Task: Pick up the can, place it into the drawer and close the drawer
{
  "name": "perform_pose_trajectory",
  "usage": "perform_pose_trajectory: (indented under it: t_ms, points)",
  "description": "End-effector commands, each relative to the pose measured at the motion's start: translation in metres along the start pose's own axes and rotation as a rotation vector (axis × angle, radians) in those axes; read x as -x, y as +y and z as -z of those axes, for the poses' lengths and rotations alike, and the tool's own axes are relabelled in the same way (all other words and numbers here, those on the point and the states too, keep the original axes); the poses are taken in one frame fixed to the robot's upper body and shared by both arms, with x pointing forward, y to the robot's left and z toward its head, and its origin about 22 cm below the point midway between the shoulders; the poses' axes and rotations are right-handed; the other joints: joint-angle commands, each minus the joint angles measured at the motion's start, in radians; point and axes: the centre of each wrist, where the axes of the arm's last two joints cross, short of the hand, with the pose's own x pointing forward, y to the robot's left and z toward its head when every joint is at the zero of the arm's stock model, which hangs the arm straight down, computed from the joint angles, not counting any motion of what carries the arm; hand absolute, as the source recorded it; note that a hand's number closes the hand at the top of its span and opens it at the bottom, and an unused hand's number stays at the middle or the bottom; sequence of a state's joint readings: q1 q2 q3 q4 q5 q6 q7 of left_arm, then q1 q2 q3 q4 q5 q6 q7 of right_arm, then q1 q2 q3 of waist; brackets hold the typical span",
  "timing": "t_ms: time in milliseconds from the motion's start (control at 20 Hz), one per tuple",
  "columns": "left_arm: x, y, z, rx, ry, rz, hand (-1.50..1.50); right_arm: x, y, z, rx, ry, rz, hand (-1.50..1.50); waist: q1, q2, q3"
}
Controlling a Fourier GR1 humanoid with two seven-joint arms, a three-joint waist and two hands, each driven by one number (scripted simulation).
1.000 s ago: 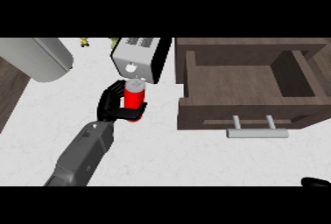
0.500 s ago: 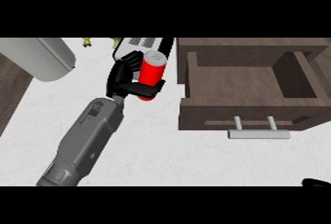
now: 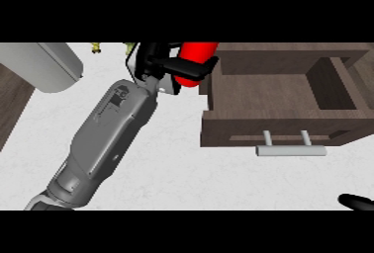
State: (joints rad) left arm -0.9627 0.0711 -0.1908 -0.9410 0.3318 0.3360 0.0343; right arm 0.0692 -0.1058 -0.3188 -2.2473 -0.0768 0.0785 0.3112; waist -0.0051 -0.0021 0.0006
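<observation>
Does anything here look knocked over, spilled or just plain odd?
Nothing stands out. The left hand holds the red can tilted in the air beside the open drawer, which seems deliberate. The drawer looks intact, and the counter shows no spills.

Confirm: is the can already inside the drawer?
No. The red can is held in the left hand, left of the open drawer, whose inside shows nothing in it.

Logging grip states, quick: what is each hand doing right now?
Left hand: shut on the red can, beside the open drawer.
Right hand: barely in view, cannot be told.
</observation>
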Motion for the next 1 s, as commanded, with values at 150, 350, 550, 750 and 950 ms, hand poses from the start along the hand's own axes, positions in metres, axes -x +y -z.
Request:
perform_pose_trajectory:
  t_ms: [150, 350, 550, 750, 950]
  points:
    - [-0.056, -0.046, 0.018, 0.025, -0.017, 0.05, 1.5, 0.013, 0.001, -0.001, 0.0, 0.011, -0.003, -1.5, -0.007, 0.003, 0.0]
    - [-0.058, -0.059, 0.028, 0.027, -0.028, 0.084, 1.5, 0.0, -0.006, -0.006, 0.018, -0.004, 0.026, -1.5, -0.017, 0.004, 0.0]
    - [-0.084, -0.077, 0.039, 0.013, 0.017, 0.065, 1.5, -0.006, 0.009, -0.004, -0.011, -0.01, -0.001, -1.5, -0.028, 0.007, 0.0]
    - [-0.087, -0.081, 0.048, 0.045, 0.034, 0.126, 1.5, -0.017, 0.014, -0.002, 0.006, -0.031, 0.005, -1.5, -0.028, 0.009, 0.0]
    - [-0.102, -0.099, 0.05, 0.018, 0.046, 0.136, 1.5, -0.011, -0.002, 0.006, -0.028, -0.024, 0.011, -1.5, -0.057, 0.012, 0.001]
